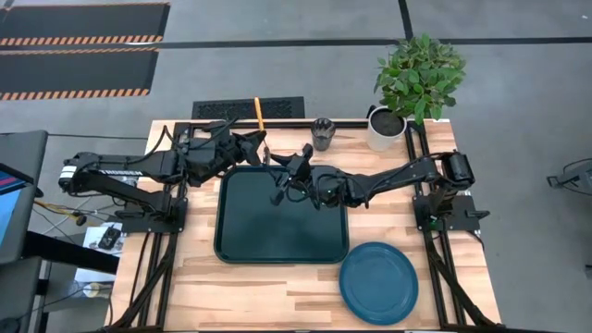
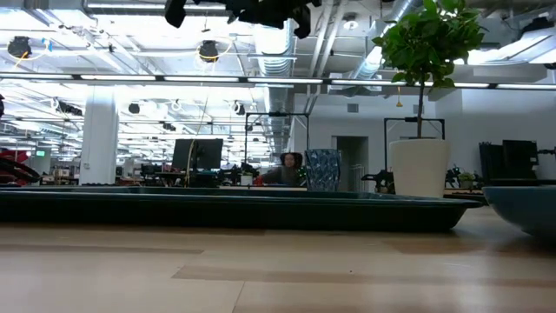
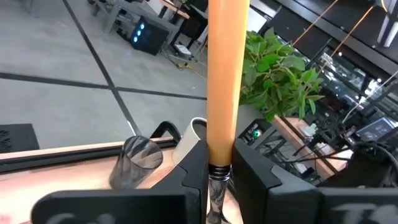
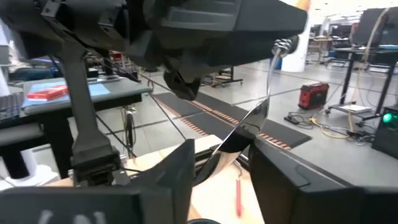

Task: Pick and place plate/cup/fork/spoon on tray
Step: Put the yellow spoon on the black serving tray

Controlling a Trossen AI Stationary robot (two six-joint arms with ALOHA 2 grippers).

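Note:
My left gripper point(image 1: 262, 148) is shut on the spoon, whose orange-yellow handle point(image 1: 259, 113) points toward the table's far edge. My right gripper point(image 1: 294, 165) meets it over the far edge of the dark green tray point(image 1: 277, 231), closing on the spoon's silver bowl point(image 4: 239, 140). Only my right gripper shows high above the tray in the low view point(image 2: 234, 10). The fork's red handle point(image 4: 237, 196) lies on the wooden table below; the arms hide it in the high view. The grey cup point(image 1: 322, 132) stands on the table beyond the tray. The blue plate point(image 1: 378, 282) lies flat at the near right. My left gripper pinches the spoon between its two fingers at the lower end of the orange handle point(image 3: 219, 158), just above the metal neck point(image 3: 217, 183). The handle sticks out past the fingertips. The spoon is lifted clear of the table. My right gripper has the spoon's silver bowl point(image 4: 239, 140) between its two fingers, coming from the table's right side toward the left gripper. The bowl lies slantwise across the gap. The metal neck point(image 4: 273, 68) rises from it to the left gripper.
A white pot with a green plant point(image 1: 387, 129) stands at the far right, next to the cup. The tray's floor point(image 1: 277, 231) is bare. Bare wood lies along the near edge point(image 1: 259, 296), left of the plate. Black arm frames point(image 1: 435, 213) run along both table sides.

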